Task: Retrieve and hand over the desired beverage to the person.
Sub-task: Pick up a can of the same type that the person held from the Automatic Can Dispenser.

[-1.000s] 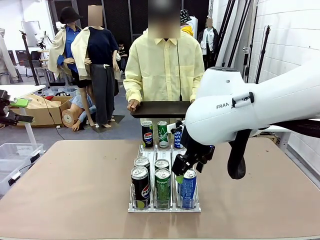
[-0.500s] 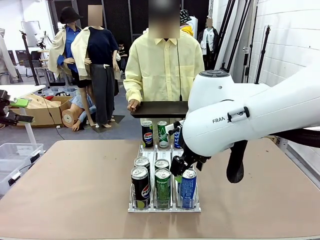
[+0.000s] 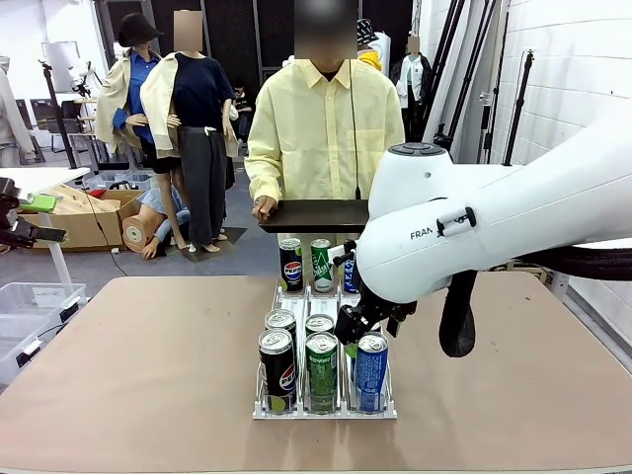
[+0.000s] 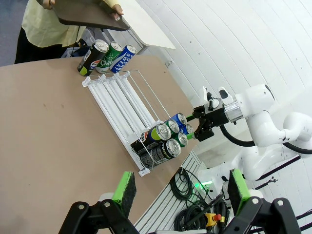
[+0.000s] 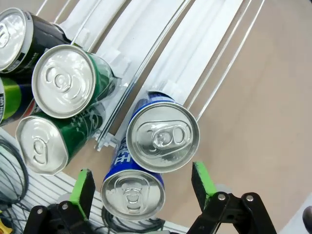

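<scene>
table [image 3: 148, 375]: is lying between the robot and the person [image 3: 321, 128], who is standing at its far edge.
rack [image 4: 122, 102]: is sitting mid-table, three lanes running from the near side toward the person.
near cans [image 3: 321, 360]: six are standing at the rack's near end, two deep in each lane.
far cans [image 3: 322, 265]: three are standing in a row at the far end, one per lane, well apart from the near cans.
tray [image 3: 316, 214]: person is holding it level, above and behind the far cans.
right gripper [image 3: 367, 324]: is hanging over the right lane, just above its two near cans.
left gripper [image 4: 181, 187]: is hanging off to the rack's left, well apart from it.
</scene>
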You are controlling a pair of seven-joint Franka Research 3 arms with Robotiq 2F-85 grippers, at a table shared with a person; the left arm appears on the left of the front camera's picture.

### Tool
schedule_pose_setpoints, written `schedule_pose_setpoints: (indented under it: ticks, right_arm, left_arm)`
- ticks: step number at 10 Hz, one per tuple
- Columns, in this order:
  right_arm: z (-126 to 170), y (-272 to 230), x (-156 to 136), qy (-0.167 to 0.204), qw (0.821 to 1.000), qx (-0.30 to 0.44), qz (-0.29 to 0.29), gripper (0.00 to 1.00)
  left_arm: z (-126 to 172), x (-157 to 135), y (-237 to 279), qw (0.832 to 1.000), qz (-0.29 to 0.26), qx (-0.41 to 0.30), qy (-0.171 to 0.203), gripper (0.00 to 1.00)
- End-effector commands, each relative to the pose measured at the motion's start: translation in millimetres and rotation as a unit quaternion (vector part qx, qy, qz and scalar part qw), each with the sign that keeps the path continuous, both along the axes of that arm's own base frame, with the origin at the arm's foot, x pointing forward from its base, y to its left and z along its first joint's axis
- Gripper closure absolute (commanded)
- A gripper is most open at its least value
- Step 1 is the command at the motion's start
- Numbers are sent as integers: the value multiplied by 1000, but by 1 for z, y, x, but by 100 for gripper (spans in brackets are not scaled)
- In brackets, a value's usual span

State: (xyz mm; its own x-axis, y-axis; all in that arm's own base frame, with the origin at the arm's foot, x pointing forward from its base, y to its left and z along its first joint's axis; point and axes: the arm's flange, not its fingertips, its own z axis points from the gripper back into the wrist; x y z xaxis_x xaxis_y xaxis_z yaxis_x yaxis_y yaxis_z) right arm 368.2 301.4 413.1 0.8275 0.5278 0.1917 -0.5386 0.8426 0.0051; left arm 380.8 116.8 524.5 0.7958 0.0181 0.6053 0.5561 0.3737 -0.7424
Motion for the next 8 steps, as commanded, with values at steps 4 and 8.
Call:
schedule_pose_setpoints:
  ticks: [4,8]
  right_arm:
    - [-11,3,8,17,999,-19,-30,0]
    - [-11,5,7,26,999,-25,-31,0]
  left_arm:
    - [2,0,1,1000,1,-12,-5,0]
    - [2,0,1,1000,1,-12,-5,0]
